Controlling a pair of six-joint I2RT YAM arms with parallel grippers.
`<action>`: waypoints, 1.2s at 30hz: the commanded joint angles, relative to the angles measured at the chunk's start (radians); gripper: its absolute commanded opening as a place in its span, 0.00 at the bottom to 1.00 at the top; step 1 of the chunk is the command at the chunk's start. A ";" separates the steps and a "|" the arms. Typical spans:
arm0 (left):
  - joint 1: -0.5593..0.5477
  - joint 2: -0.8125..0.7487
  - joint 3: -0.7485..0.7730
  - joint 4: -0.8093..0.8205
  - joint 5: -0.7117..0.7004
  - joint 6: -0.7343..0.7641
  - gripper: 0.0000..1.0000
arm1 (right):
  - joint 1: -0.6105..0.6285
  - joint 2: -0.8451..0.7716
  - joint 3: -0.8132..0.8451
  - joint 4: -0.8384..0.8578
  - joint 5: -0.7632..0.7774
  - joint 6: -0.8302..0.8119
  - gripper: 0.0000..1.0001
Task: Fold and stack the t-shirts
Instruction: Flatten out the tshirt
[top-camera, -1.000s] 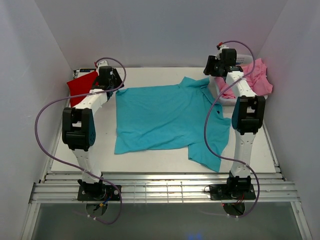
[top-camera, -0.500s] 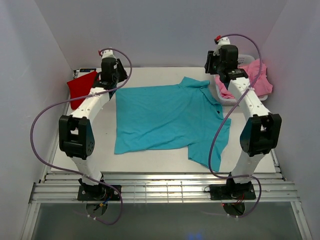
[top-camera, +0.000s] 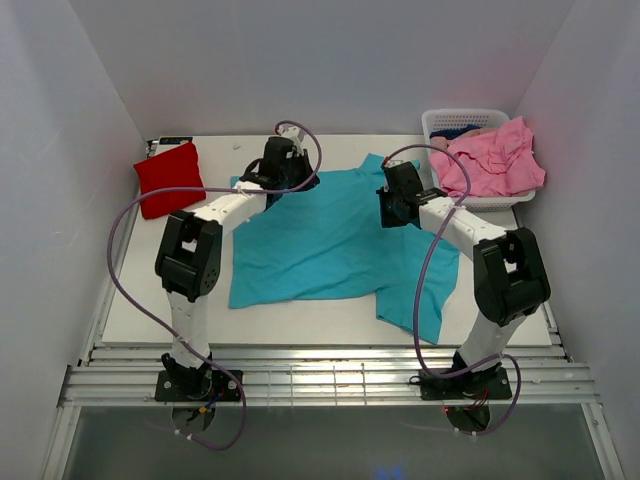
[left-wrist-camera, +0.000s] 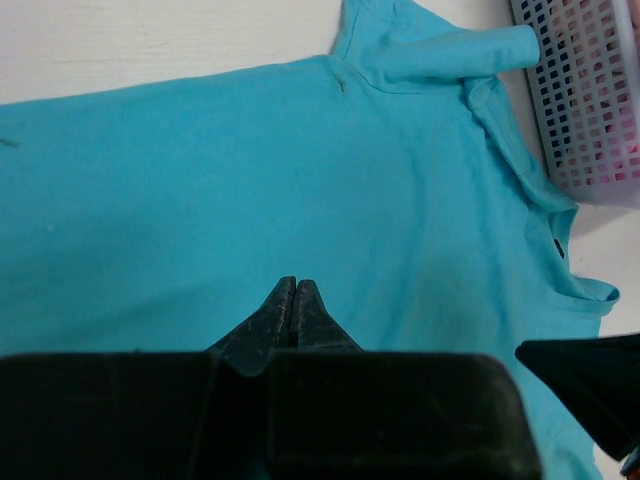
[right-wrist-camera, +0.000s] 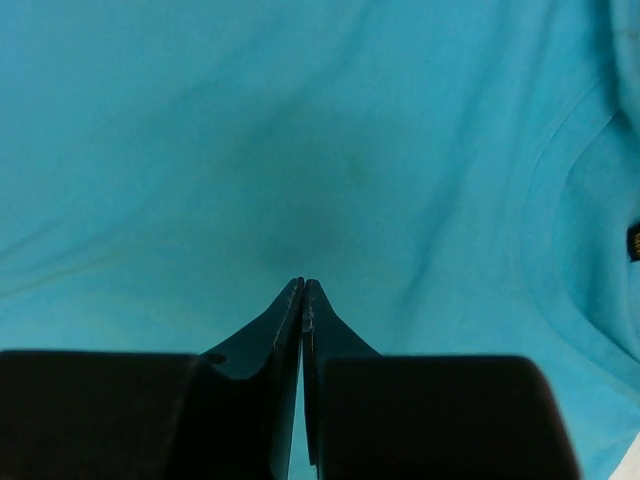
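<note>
A teal t-shirt (top-camera: 335, 245) lies spread flat on the table, its collar toward the back right. My left gripper (top-camera: 298, 181) hovers over the shirt's far left part, shut, with nothing between its fingertips (left-wrist-camera: 294, 287). My right gripper (top-camera: 388, 211) is over the shirt just below the collar, also shut and holding nothing (right-wrist-camera: 303, 286). The teal fabric (right-wrist-camera: 300, 150) fills the right wrist view, and the left wrist view shows its collar (left-wrist-camera: 430, 60). A folded red t-shirt (top-camera: 168, 178) rests at the back left. Pink t-shirts (top-camera: 495, 162) are heaped in the basket.
A white slotted basket (top-camera: 470, 120) stands at the back right corner, also seen as a basket wall (left-wrist-camera: 590, 100) in the left wrist view. White walls close in the left, back and right. A metal rail runs along the near edge (top-camera: 320, 375).
Both arms swung in from the back corners to above the teal shirt. Both grippers went from open to shut.
</note>
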 joint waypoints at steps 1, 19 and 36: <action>0.011 0.047 0.107 0.018 0.120 -0.019 0.00 | 0.030 -0.007 -0.028 0.015 0.058 0.060 0.08; 0.006 0.176 0.280 0.009 0.159 0.025 0.00 | 0.260 0.007 -0.293 0.035 0.113 0.235 0.08; 0.008 0.243 0.366 -0.013 0.197 0.022 0.00 | 0.430 -0.107 -0.183 -0.176 0.295 0.343 0.08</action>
